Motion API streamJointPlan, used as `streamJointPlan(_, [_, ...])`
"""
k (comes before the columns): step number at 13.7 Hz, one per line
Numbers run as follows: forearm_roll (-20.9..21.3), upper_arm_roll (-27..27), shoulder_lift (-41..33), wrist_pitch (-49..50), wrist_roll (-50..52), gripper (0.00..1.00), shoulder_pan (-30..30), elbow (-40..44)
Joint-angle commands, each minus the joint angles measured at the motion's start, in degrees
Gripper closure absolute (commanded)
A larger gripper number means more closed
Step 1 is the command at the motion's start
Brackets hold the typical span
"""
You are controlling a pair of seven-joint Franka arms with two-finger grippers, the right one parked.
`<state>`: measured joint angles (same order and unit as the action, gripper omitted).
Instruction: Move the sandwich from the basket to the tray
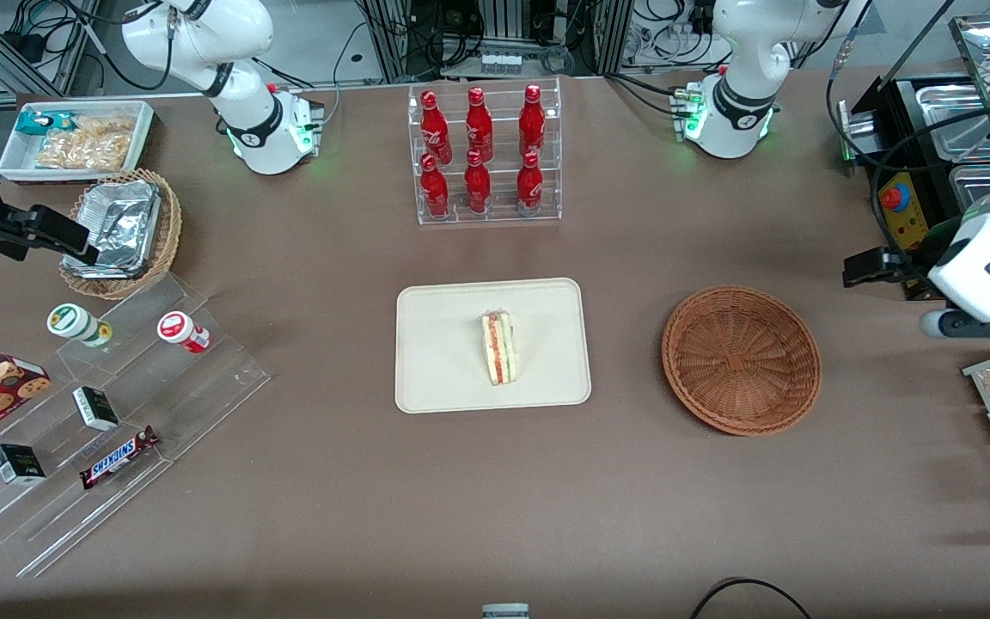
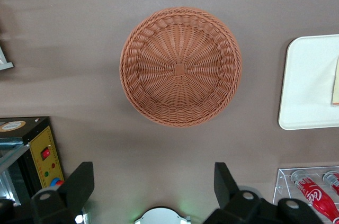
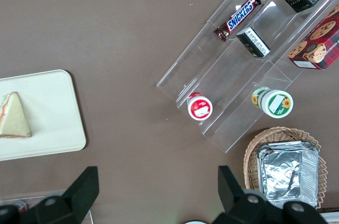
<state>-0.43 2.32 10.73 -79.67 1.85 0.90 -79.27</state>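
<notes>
The sandwich (image 1: 499, 348) rests on its side near the middle of the cream tray (image 1: 443, 361), its red and green filling edge facing up. The round reddish-brown basket (image 1: 742, 359) sits beside the tray toward the working arm's end and holds nothing. My left gripper (image 1: 858, 268) hovers high above the table, a little farther from the front camera than the basket and apart from it. In the left wrist view, the gripper (image 2: 153, 173) stands open with only bare table between its fingers, looking down on the basket (image 2: 180, 68), the tray (image 2: 307, 86) and a sliver of the sandwich (image 2: 336, 83).
A clear rack of red bottles (image 1: 485, 155) stands farther from the front camera than the tray. A yellow control box (image 1: 901, 211) sits near the gripper. Toward the parked arm's end are acrylic steps with snacks (image 1: 108, 404), a tan wicker basket of foil containers (image 1: 121, 232) and a white bin (image 1: 78, 137).
</notes>
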Motion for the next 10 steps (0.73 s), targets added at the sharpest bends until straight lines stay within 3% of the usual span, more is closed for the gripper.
streamJointPlan(1, [1.5, 0.5, -5.9, 0.1, -0.8, 0.0, -0.5, -4.4])
streamJointPlan(7, [1.5, 0.5, -16.7, -6.4, -0.6, 0.0, -0.5, -18.6])
streamJointPlan(10, [1.4, 0.5, -16.9, -7.2, -0.4, 0.0, -0.5, -19.2])
